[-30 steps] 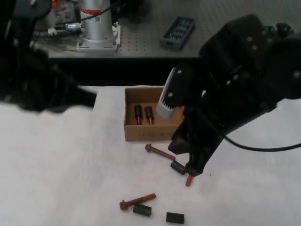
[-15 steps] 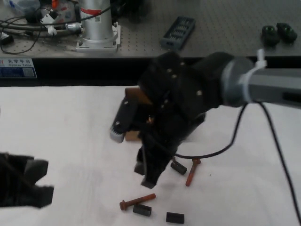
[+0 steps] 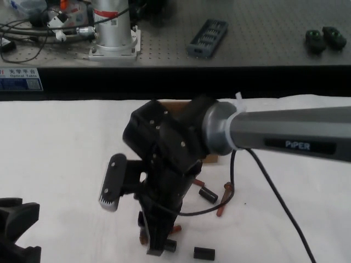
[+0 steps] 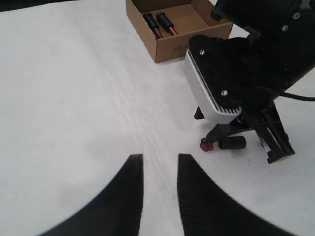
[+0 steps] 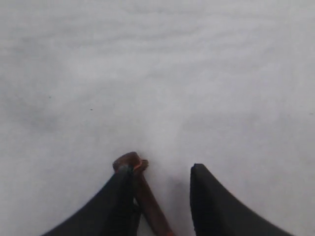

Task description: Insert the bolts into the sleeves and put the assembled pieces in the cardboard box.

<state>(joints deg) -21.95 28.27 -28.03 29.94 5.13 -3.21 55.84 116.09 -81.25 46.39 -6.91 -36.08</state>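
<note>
Bolt [image 5: 129, 161] sits inside spread right gripper [image 5: 160, 169] (left wrist view: two assembled pieces [image 4: 165, 20] boxed).

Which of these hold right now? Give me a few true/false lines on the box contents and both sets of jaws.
The cardboard box holds two assembled pieces. True.
The right jaws are shut on a sleeve. False: they stand open with a bolt between them.
The left jaws hold a bolt. False: they are open and empty above the white cloth.
A loose sleeve lies near that bolt's head. True.
</note>
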